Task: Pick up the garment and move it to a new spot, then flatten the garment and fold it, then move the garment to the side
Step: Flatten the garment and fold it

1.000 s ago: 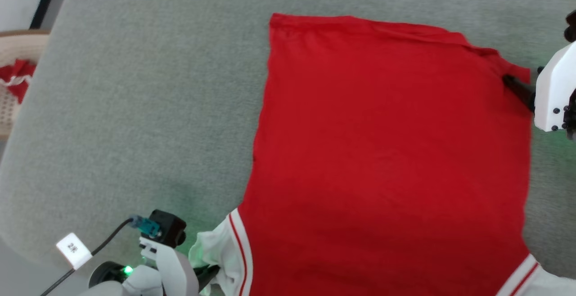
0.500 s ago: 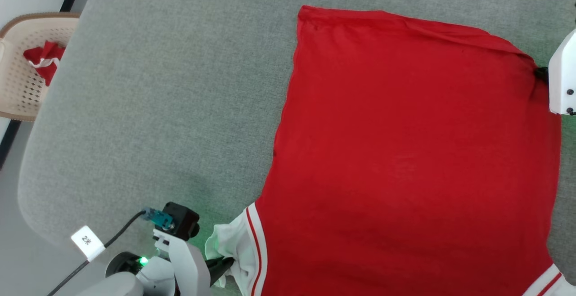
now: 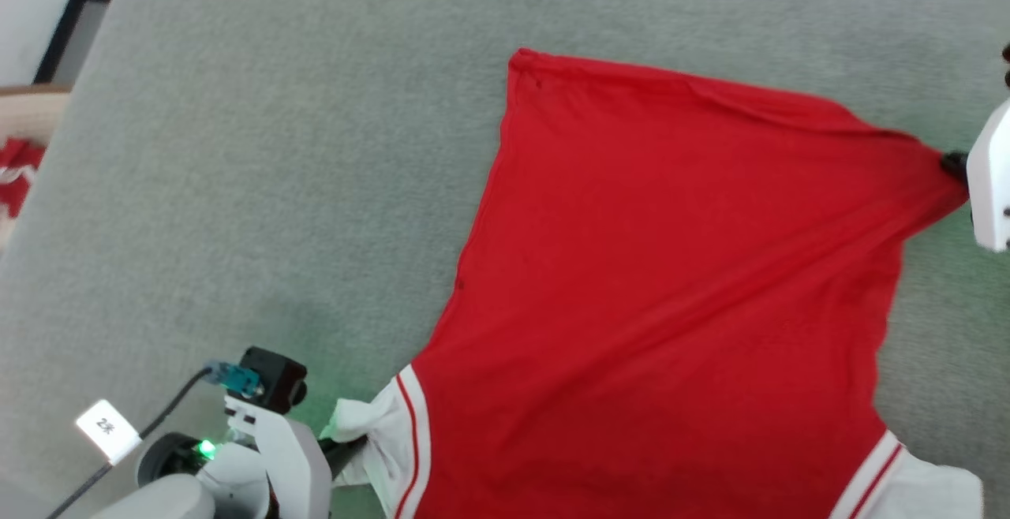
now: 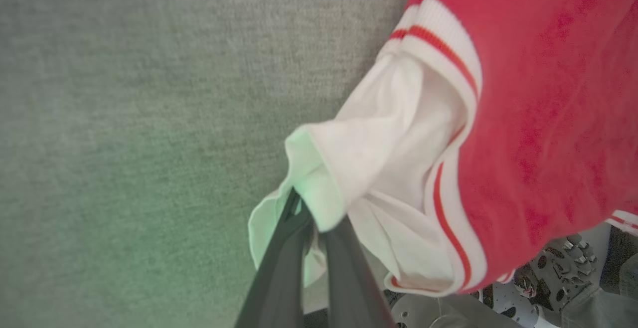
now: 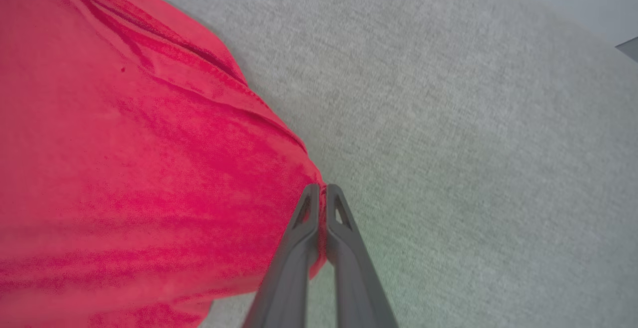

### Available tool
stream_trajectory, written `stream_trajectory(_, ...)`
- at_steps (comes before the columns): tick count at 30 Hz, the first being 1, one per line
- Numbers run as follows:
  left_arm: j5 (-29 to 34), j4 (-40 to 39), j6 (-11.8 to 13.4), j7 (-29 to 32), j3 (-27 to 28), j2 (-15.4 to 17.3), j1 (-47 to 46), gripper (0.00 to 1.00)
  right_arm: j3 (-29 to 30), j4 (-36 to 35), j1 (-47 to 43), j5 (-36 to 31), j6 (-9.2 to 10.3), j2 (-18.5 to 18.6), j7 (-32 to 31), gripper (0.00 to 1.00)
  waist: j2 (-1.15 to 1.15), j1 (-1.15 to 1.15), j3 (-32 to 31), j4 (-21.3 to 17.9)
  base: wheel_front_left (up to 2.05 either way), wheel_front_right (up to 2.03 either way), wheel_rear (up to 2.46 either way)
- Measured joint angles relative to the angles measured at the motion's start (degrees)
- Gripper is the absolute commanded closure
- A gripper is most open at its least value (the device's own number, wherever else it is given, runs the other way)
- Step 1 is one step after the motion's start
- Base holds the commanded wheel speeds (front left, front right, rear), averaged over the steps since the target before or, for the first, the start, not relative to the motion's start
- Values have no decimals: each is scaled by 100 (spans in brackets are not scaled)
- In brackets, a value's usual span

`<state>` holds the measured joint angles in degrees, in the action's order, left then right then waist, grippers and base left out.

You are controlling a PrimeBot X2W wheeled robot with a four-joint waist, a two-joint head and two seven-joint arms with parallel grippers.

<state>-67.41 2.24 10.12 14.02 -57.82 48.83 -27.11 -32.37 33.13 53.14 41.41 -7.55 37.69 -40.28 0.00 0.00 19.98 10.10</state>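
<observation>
We see the red shirt (image 3: 671, 290) spread on the grey table (image 3: 276, 148), taut with diagonal creases, its white sleeves with red stripe trim at the near end. The left hand (image 4: 309, 218) is clamped on one sleeve and the right hand (image 5: 323, 191) on a far red corner.

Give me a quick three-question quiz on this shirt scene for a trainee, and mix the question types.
1. True or false: the right gripper is shut on a red edge of the garment.
2. What does the left gripper pinch? A) red hem B) white sleeve C) collar
3. Fill in: the surface under the garment is ___ in colour.

Key: 1 true; 2 B; 3 grey.
</observation>
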Motion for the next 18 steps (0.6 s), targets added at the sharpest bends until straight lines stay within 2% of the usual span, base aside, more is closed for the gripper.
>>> stream_trajectory(9, 112, -118, 98, -81, 63, 167, -63, 100, 365, -1267, -1432, 311, 1, 428, -94, 100, 0, 0, -289, -473, 0, 0, 0)
stream_trajectory(15, 160, -166, 99, -94, 64, 222, -63, 100, 944, -2004, -2746, 445, 1, 512, -181, 100, 0, 0, -438, -771, 0, 0, 0)
stream_trajectory(18, 199, -170, 92, -116, 54, 232, -77, 100, 1333, -2256, -3431, 439, 1, 419, -185, 100, 0, 0, -495, -893, 0, 0, 0)
